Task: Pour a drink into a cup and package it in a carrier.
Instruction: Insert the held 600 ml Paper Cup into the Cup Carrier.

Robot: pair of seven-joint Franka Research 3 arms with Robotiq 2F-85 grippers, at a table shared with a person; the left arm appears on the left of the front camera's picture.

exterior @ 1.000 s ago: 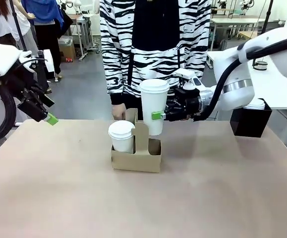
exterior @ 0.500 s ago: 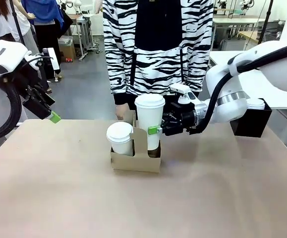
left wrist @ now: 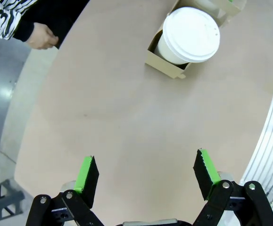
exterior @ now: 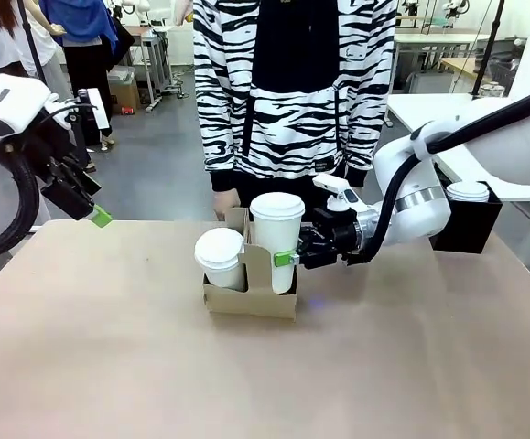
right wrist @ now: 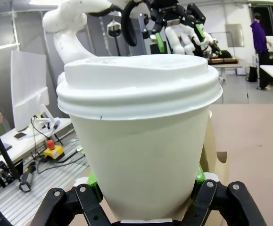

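Right gripper (exterior: 287, 259): black 2-finger unit with green pads, clamped on the lower wall of the cup (exterior: 276, 240). In its wrist view, both pads press the cup's (right wrist: 141, 155) sides just above the black knuckles.

Cup: tall, tapered, matte white paper, capped with a domed white plastic lid with a stepped rim. It stands upright with its base down in the right-hand hole of the carrier (exterior: 251, 295).

Carrier: low brown cardboard box, flat matte walls, with an upright central handle tab rising between 2 holes. It sits near the table's middle. The left-hand hole holds a second cup (exterior: 221, 257), shorter-looking, white, lidded, leaning to the left.

Left gripper (exterior: 98, 218): black fingers, green pads, raised above the table's left edge, well apart from the carrier. In its wrist view the fingers (left wrist: 88, 175) stand spread wide with nothing between them; the carrier corner (left wrist: 167, 66) and a round white lid (left wrist: 189, 34) lie beyond.

Table (exterior: 136, 366): smooth tan surface.

Black box (exterior: 466, 224): square, at the right far side, with a white lid (exterior: 470, 190) on top.

Person (exterior: 292, 91): standing at the far edge in a black-and-white zebra-striped top.
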